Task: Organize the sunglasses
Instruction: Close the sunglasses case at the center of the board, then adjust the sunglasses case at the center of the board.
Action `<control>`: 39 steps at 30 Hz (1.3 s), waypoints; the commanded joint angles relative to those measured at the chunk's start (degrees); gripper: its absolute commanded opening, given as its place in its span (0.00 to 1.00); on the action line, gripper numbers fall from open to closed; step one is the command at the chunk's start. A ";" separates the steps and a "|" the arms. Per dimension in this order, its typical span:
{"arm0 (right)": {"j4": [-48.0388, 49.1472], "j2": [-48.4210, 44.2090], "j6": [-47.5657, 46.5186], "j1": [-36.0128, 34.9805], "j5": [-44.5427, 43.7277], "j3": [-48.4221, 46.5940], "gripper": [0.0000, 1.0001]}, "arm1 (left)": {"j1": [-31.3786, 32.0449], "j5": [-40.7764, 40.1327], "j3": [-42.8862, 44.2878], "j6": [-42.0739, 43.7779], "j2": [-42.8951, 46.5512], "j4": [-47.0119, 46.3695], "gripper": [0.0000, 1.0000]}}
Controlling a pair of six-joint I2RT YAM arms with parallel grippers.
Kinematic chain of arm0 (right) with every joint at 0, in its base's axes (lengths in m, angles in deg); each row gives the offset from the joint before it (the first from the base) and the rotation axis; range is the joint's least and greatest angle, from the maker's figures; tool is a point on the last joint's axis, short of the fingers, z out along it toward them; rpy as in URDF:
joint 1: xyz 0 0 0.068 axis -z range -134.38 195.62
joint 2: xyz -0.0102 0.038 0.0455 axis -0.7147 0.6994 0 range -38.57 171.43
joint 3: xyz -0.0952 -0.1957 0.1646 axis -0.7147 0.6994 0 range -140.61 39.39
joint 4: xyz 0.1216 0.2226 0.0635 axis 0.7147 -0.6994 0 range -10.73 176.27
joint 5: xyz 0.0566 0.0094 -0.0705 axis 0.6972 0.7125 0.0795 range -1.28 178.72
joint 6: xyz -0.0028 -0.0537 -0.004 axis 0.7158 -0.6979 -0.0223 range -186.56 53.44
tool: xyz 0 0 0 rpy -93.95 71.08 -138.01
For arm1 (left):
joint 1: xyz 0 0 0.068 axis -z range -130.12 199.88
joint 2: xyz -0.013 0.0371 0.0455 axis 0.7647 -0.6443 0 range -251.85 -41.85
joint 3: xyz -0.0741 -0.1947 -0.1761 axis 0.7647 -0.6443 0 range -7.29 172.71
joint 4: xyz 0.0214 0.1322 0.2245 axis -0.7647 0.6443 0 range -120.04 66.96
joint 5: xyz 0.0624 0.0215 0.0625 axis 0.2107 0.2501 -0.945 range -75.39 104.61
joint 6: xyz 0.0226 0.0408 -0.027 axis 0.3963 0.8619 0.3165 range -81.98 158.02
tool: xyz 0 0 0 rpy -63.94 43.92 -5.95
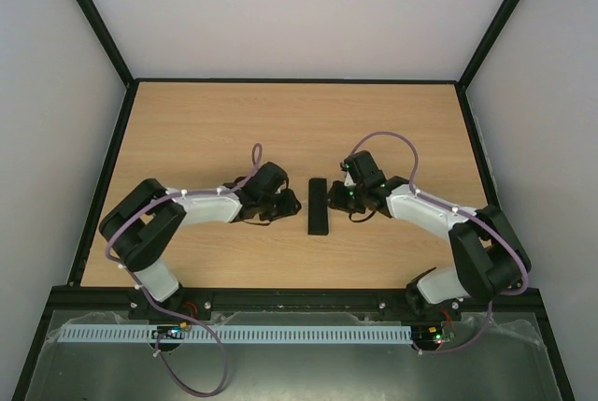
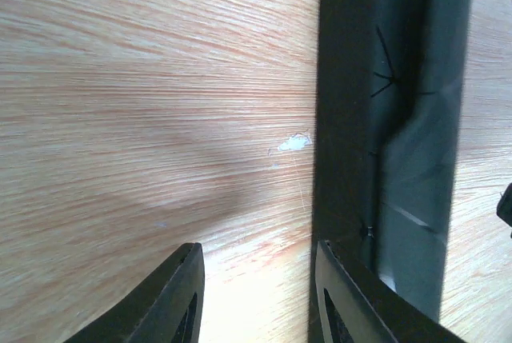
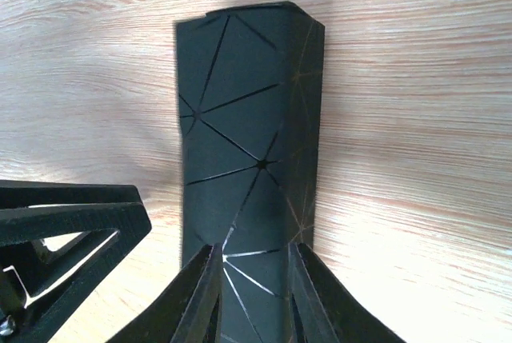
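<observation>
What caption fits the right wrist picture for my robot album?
The right gripper poised close by the black oblong case on the wooden table.

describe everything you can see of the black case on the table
The black case is a long, narrow oblong, matte and stiff-looking, its faces crossed by thin crease lines forming triangles. It lies flat on the wooden table, midway between the arms. The right hand is at the right long edge; whether it pinches is unclear. The open left hand sits at the case's long edge, contact uncertain.
</observation>
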 commanded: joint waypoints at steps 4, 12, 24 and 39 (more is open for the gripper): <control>-0.73 1.99 -0.41 -0.33 -0.87 -2.88 0.25 | -0.88 -1.16 -2.07 0.35 3.23 2.12 0.42; -8.36 -5.41 -1.26 -0.37 -10.56 -2.81 0.43 | -0.95 -3.19 -6.32 0.76 16.53 8.31 0.65; -9.72 5.94 -1.91 0.79 -20.15 -10.02 0.44 | -0.69 -5.22 -13.77 -1.48 43.12 23.74 0.99; -13.31 24.30 -5.53 -8.22 -14.48 -28.82 0.36 | -0.66 -5.94 -17.87 -4.09 59.56 31.42 0.99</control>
